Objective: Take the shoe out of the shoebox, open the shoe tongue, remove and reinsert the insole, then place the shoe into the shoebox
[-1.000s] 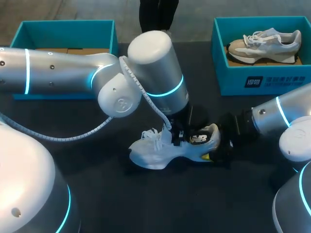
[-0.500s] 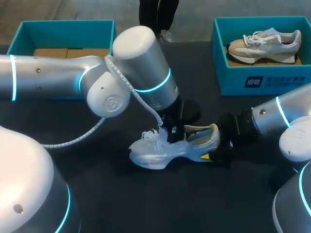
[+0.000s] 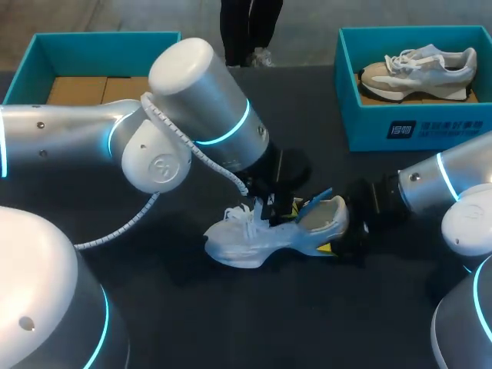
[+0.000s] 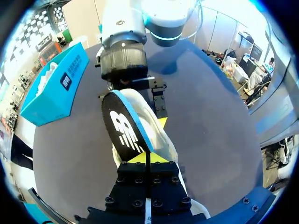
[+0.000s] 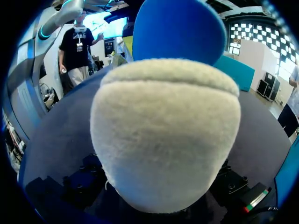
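A white sneaker (image 3: pixel 250 240) stands on the dark table, toe to the left. My left gripper (image 3: pixel 270 206) hangs over its opening, shut on the black insole (image 3: pixel 315 201) with a blue underside, whose heel end sticks up out of the shoe. In the left wrist view the insole (image 4: pixel 125 129) rises ahead of the shut gripper (image 4: pixel 147 161), above the shoe (image 4: pixel 163 140). My right gripper (image 3: pixel 344 234) clasps the heel from both sides. In the right wrist view the fuzzy heel (image 5: pixel 166 135) fills the space between its fingers, with the insole (image 5: pixel 177 30) behind it.
A teal shoebox (image 3: pixel 415 127) at the back right holds a beige sneaker (image 3: pixel 419 69). Another teal shoebox (image 3: pixel 108 40) with brown cardboard inside stands at the back left, behind my left arm. Bare dark table lies in front of the shoe.
My left arm has risen, pulling the insole up out of the shoe. The right arm and the shoe have stayed put.
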Tool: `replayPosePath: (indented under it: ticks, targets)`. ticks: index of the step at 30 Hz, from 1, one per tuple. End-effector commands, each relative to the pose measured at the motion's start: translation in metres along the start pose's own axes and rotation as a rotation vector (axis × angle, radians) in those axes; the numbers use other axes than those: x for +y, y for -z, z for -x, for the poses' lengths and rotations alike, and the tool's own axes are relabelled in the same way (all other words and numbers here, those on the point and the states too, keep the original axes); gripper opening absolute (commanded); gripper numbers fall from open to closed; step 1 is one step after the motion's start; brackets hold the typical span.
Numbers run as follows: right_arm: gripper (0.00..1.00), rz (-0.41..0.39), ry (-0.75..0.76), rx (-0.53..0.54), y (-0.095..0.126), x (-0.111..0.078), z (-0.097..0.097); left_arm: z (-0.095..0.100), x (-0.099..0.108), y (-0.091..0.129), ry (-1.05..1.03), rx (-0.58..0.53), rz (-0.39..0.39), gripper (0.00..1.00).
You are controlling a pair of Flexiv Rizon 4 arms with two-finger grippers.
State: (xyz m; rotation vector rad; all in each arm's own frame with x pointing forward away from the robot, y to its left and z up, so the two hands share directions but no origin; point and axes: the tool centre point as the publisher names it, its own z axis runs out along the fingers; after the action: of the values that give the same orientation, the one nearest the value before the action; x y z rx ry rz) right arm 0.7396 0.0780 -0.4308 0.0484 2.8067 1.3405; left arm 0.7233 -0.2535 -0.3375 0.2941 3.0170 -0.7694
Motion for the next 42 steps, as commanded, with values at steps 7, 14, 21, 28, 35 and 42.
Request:
replayPosePath:
  ticks: [7, 14, 21, 28, 35, 42]
  targets:
    - [0.00, -0.004, 0.000, -0.001, -0.007, -0.004, 0.000, 0.006, -0.024, -0.003, -0.038, 0.000, -0.022, 0.00]
    - [0.00, -0.004, 0.000, -0.001, -0.007, -0.004, 0.000, 0.010, -0.033, -0.009, -0.049, 0.002, -0.041, 0.00]
    - [0.00, -0.004, 0.000, -0.001, -0.007, -0.004, 0.000, 0.009, -0.032, -0.017, -0.027, 0.027, -0.064, 0.10]
    - [0.00, -0.004, 0.000, -0.001, -0.007, -0.004, 0.000, 0.002, -0.037, -0.006, 0.026, -0.007, -0.106, 0.58]
    - [0.00, -0.004, 0.000, -0.001, -0.007, -0.004, 0.000, -0.009, -0.040, -0.008, 0.071, -0.073, -0.120, 0.65]
    - [0.00, -0.004, 0.000, -0.001, -0.007, -0.004, 0.000, -0.017, -0.037, -0.008, 0.098, -0.182, -0.141, 0.58]
